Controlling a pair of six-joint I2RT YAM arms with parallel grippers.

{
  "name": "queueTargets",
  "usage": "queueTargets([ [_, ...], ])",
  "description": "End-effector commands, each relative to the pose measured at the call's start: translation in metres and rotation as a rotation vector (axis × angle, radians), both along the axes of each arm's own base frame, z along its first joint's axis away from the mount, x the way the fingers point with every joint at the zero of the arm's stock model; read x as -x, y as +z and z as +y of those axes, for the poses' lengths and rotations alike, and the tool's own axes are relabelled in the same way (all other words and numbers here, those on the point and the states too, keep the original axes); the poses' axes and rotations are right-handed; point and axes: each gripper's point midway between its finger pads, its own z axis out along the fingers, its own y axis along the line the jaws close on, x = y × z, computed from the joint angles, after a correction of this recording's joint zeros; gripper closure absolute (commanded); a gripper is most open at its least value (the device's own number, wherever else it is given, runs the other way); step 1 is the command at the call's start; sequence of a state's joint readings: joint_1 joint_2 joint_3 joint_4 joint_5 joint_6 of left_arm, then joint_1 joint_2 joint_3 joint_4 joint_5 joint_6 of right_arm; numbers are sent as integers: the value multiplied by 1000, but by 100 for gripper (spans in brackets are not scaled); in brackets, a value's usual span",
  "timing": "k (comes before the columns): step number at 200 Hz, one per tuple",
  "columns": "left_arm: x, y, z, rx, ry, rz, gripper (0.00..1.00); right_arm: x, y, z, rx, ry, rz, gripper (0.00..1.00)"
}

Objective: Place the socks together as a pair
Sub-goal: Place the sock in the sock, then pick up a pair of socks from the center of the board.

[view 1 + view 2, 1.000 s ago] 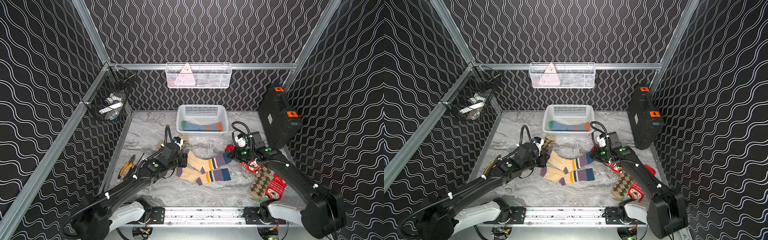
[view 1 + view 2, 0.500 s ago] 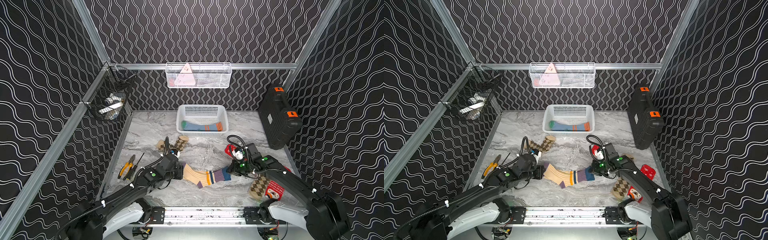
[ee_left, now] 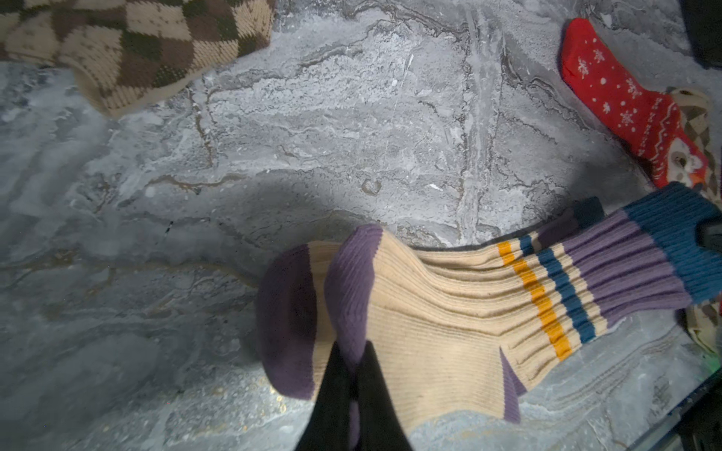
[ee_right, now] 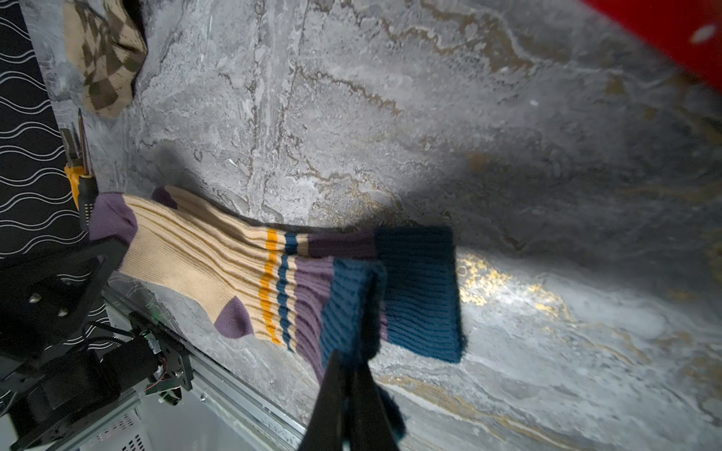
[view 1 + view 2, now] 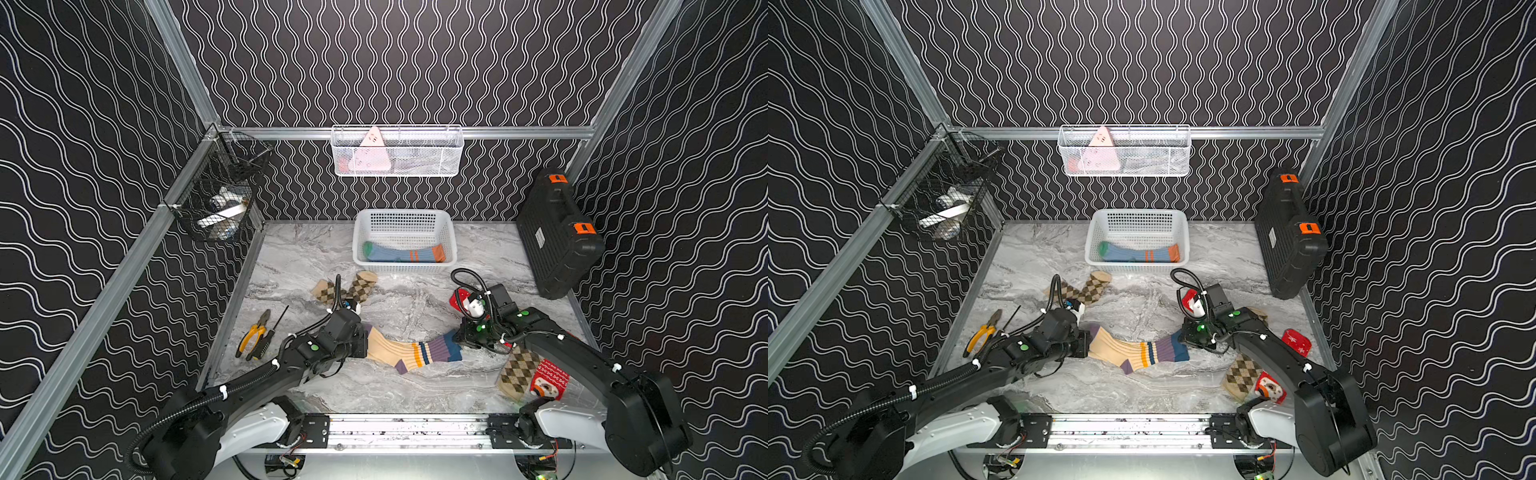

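Observation:
Two cream, purple and teal striped socks (image 5: 409,353) (image 5: 1133,353) lie one over the other near the table's front. My left gripper (image 5: 362,347) (image 3: 353,365) is shut on the purple toe of the upper sock (image 3: 449,312). My right gripper (image 5: 459,336) (image 4: 353,363) is shut on its teal cuff (image 4: 347,304). The lower sock's cuff (image 4: 422,289) lies flat beside it. One argyle sock (image 5: 353,286) lies at the back left. Another argyle sock (image 5: 517,370) lies front right beside a red Christmas sock (image 5: 548,376). A second red sock (image 5: 1296,341) lies behind my right arm. Blue socks (image 5: 401,253) lie in the white basket (image 5: 405,214).
Yellow-handled pliers (image 5: 253,334) and a screwdriver (image 5: 274,328) lie by the left wall. A black case (image 5: 557,232) leans at the back right. A black wire basket (image 5: 220,199) hangs on the left wall and a white one (image 5: 397,151) on the back wall.
Both arms drew toward the front, carrying the rear striped sock onto the front one. The two socks lay side by side before and now overlap.

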State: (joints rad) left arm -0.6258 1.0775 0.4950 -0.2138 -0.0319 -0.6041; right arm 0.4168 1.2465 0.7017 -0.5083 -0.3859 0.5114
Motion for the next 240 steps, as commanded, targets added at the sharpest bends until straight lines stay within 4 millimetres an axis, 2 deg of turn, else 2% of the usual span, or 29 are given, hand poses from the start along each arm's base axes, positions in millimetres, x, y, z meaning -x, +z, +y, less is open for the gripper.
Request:
queueTargets([
  [1, -8, 1, 2, -8, 24, -33, 100, -9, 1, 1, 0, 0, -33, 100],
  [44, -9, 0, 6, -29, 35, -40, 100, -13, 9, 1, 0, -6, -56, 100],
  [68, -10, -4, 9, -48, 43, -37, 98, -12, 1, 1, 6, -6, -41, 100],
  [86, -8, -12, 11, -66, 46, -21, 87, -9, -11, 1, 5, -8, -20, 100],
  [97, -7, -17, 13, -74, 51, -9, 73, -8, -17, -1, 13, -13, -13, 100],
  [114, -5, -24, 15, -85, 55, 6, 56, -6, -30, -4, 37, -18, 6, 89],
  [142, -3, -28, 20, -110, 66, 13, 44, -3, -41, -6, 42, -27, 23, 69],
  [187, -8, -32, 19, -123, 74, 14, 39, -3, -59, -8, 64, -35, 49, 58],
  [240, -13, -57, 9, -113, 62, 57, 38, -3, -65, -10, 84, -44, 61, 54],
])
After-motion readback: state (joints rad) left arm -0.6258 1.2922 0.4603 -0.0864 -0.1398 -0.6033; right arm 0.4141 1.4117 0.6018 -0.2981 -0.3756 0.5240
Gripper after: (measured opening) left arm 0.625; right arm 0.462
